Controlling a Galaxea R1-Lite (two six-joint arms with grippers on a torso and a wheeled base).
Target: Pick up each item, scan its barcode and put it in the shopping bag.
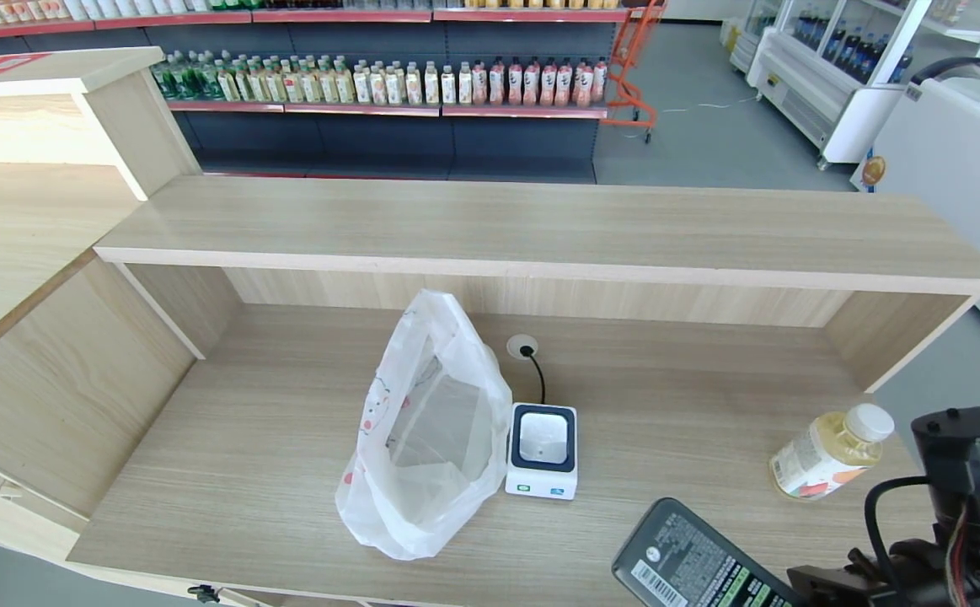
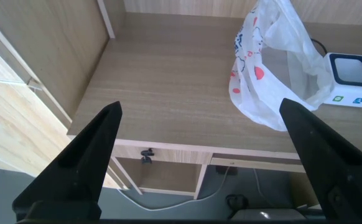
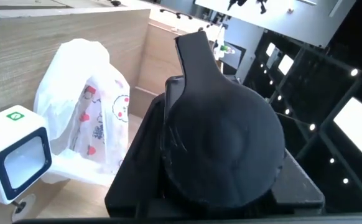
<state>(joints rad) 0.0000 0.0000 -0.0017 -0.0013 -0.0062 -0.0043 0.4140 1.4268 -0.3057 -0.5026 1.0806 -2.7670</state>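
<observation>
A white plastic shopping bag (image 1: 426, 430) stands open in the middle of the wooden counter (image 1: 675, 405). The white barcode scanner (image 1: 542, 449) sits right beside it, its window facing up. At the counter's front right edge my right gripper (image 1: 827, 582) is shut on a dark flat pouch (image 1: 700, 561), barcode side up, right of the scanner. Seen from the right wrist, the pouch (image 3: 224, 143) is right of the bag (image 3: 88, 118) and scanner (image 3: 13, 155). A yellow drink bottle (image 1: 831, 451) with a white cap stands at the right. My left gripper (image 2: 199, 109) hangs open above the counter's front left edge, nothing between its fingers.
The scanner's black cable (image 1: 536, 371) runs to a hole in the counter behind it. A raised ledge (image 1: 540, 228) and side walls enclose the counter. Store shelves with bottles (image 1: 388, 80) stand behind.
</observation>
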